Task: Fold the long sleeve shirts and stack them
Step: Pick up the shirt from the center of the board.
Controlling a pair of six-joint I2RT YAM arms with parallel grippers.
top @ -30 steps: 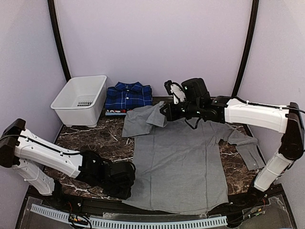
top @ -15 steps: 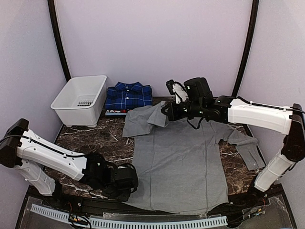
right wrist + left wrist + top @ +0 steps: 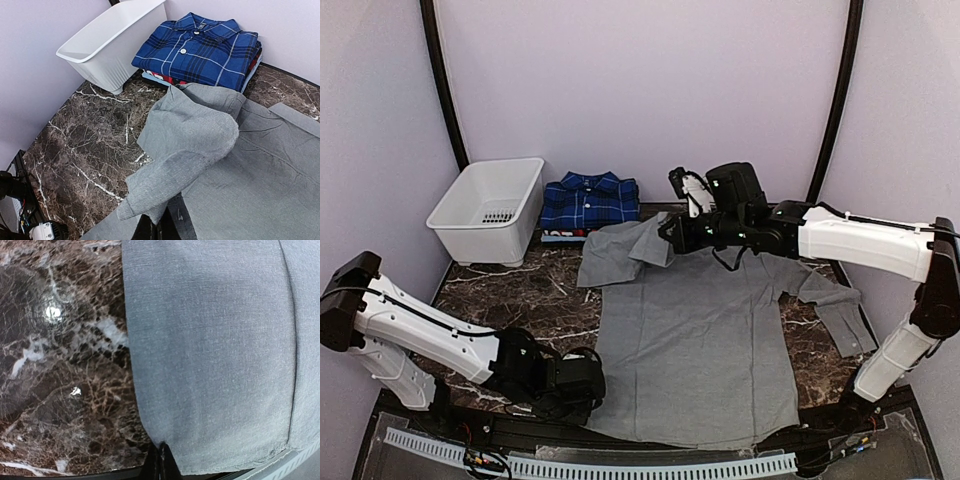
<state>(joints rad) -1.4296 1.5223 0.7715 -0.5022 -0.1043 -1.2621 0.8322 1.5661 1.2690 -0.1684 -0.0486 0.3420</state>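
We've got the grey shirt (image 3: 700, 340) spread flat across the marble desk (image 3: 530, 290), collar at the far side. The left end effector (image 3: 585, 385) sits low at the near-left hem corner, jaws pinched tight on the cloth edge. Over at the far side, the right end effector (image 3: 665, 232) is clamped on the shirt's sleeve (image 3: 190, 145), holding it raised above the shoulder. The blue plaid shirt (image 3: 588, 200) lies folded just beside the white basket (image 3: 460, 215).
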